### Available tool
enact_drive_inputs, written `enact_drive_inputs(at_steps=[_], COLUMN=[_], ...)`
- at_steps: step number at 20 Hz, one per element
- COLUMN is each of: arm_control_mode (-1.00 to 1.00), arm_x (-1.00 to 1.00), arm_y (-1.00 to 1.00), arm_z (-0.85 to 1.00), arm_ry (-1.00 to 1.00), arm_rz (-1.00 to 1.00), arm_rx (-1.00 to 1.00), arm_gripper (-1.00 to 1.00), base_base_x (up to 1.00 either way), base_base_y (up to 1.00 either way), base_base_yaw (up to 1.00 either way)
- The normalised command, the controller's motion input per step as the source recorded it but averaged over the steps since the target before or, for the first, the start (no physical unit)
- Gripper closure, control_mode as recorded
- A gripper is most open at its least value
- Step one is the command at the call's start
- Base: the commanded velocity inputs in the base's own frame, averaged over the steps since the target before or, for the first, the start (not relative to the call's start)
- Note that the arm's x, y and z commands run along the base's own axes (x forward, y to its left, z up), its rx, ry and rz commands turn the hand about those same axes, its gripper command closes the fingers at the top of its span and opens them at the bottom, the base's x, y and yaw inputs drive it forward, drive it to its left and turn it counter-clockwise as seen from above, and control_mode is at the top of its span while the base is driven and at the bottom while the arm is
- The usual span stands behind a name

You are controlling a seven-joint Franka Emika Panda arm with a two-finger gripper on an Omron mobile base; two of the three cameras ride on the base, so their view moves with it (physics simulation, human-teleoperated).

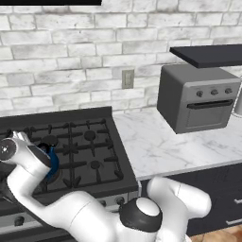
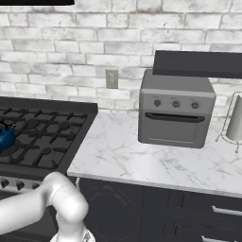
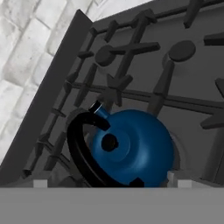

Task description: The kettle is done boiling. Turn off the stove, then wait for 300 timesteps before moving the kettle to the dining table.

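Kettle (image 3: 131,148) seen seated on a front burner of the stove (image 1: 80,142), with the robot's hand poised close above it.

The blue kettle is pictured on the stove's grates, near the front edge and well left of the toaster oven (image 1: 198,97) on the marble counter (image 2: 142,156). The gripper is spread open, since its tips are seen far apart at the bottom of the hand view. A glancing approach could knock the thin arched handle (image 3: 78,144), and the round pot could be tipped or slid off its grate.
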Motion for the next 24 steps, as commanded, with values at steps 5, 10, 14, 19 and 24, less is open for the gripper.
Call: enact_drive_inputs(at_steps=[5, 10, 14, 19, 24], arm_control_mode=[-1.00, -1.00, -1.00, -1.00, -1.00], arm_x=[0.24, 0.17, 0.16, 0.12, 0.00], arm_y=[0.13, 0.06, 0.05, 0.01, 0.00], arm_z=[-0.09, -0.10, -0.11, -0.11, -0.09], arm_ry=[0.11, 0.07, 0.06, 0.05, 0.00], arm_rz=[0.00, 0.00, 0.00, 0.00, 0.01], arm_rx=[-0.01, 0.00, 0.00, 0.00, 0.00], arm_gripper=[-1.00, -1.00, -1.00, -1.00, -1.00], base_base_x=[0.00, 0.00, 0.00, 0.00, 0.00], base_base_y=[0.00, 0.00, 0.00, 0.00, 0.00], base_base_yaw=[0.00, 0.00, 0.00, 0.00, 0.00])
